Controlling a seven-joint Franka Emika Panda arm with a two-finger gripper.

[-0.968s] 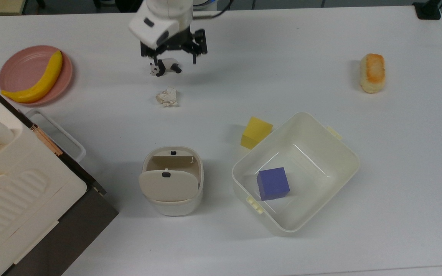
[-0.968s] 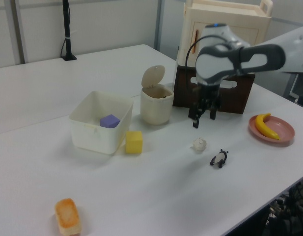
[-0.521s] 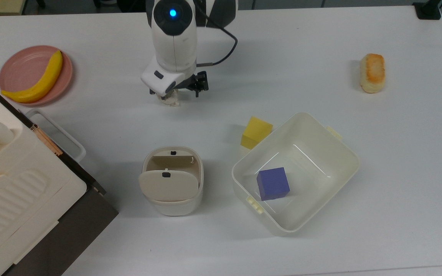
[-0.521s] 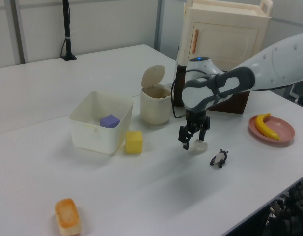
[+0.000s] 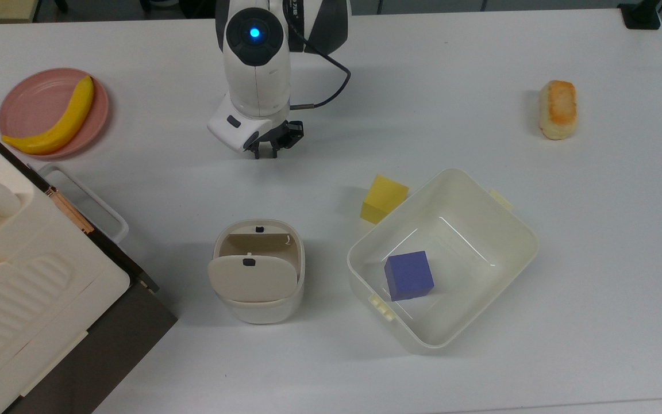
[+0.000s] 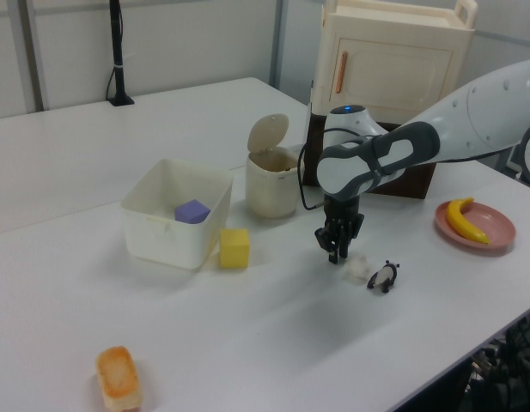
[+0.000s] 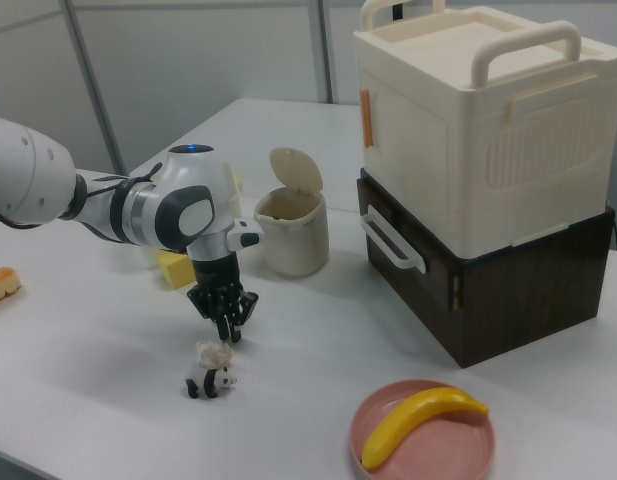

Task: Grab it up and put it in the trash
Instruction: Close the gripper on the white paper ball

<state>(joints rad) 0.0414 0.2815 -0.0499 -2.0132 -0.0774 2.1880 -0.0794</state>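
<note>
I've got the gripper (image 6: 337, 255) low at frame centre in the left view, fingers drawn close together w/ nothing between them, tips just above the bench (image 5: 480, 69). Paper wad (image 6: 357, 267) lies on the bench just right of the fingertips in the left view, beside the panda (image 6: 383, 276); in the right view the paper wad (image 7: 212, 352) sits directly under the gripper (image 7: 226, 322), touching the panda (image 7: 210, 383) below it. Trash bin (image 5: 257, 270) stands lower centre of the top view, flap tilted open.
</note>
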